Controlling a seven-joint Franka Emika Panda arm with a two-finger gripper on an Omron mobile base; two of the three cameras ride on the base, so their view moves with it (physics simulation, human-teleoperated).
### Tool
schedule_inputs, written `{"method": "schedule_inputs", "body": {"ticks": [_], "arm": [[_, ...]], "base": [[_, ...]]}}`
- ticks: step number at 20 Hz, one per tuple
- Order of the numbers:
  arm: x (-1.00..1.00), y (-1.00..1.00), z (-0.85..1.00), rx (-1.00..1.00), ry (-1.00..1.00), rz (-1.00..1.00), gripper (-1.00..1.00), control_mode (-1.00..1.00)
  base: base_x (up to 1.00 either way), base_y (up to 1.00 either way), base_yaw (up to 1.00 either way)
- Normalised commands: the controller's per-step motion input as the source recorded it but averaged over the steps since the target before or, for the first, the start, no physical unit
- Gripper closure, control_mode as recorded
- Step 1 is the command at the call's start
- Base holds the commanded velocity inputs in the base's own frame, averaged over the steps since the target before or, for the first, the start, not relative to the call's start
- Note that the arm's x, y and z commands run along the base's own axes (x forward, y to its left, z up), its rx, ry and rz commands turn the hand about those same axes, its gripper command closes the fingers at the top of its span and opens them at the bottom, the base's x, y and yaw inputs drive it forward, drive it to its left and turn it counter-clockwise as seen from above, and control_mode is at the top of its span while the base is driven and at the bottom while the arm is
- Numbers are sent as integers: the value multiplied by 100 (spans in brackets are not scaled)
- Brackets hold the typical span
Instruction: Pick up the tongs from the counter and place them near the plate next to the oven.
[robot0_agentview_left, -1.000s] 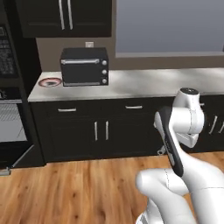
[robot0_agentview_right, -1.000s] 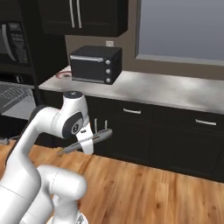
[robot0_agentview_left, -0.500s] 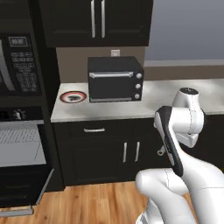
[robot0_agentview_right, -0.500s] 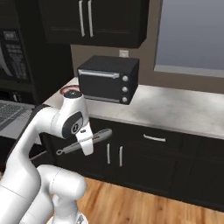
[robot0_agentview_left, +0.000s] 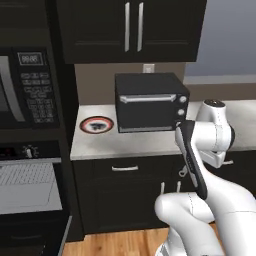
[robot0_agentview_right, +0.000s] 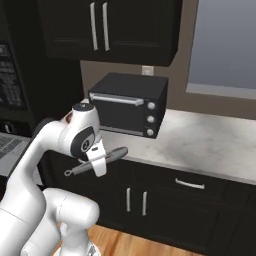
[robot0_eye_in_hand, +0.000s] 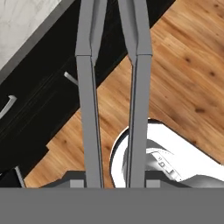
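The tongs (robot0_eye_in_hand: 113, 100) are in my grip, off the tabletop, their two long grey arms running straight out from me in the hand view, side by side with a narrow gap between them. From the right base view they (robot0_agentview_right: 97, 161) lie roughly level and crosswise at my wrist, one end poking out toward the cabinets on the right, the other toward the left. My jaws (robot0_agentview_right: 95, 162) are closed down on them, held well short of fully shut by the two arms, pinching somewhere along the middle of their length. I judge them light and stiff, but smooth metal, so they could slide or swivel in a pinch like this; a mid-length hold keeps the ends balanced, and squeezing both arms together takes out their spring. They won't break, though they may clatter and skid on stone if let go from any height. Out beyond them, the plate (robot0_agentview_left: 96, 124) sits at the left end of the tabletop (robot0_agentview_left: 130, 142), just left of the black box appliance (robot0_agentview_left: 150, 102), close to the oven (robot0_agentview_left: 30, 185) on the far left.
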Motion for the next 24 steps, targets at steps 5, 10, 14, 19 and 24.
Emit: {"method": "schedule_inputs", "body": {"ticks": [5,10,14,19,24], "arm": [[0,0,0,0,0,0,100,100],[0,0,0,0,0,0,100,100],[0,0,0,0,0,0,100,100],[0,0,0,0,0,0,100,100],[0,0,0,0,0,0,100,100]], "base": [[12,44,6],[61,68,6],[69,56,3],[58,18,6],[61,0,7]]}}
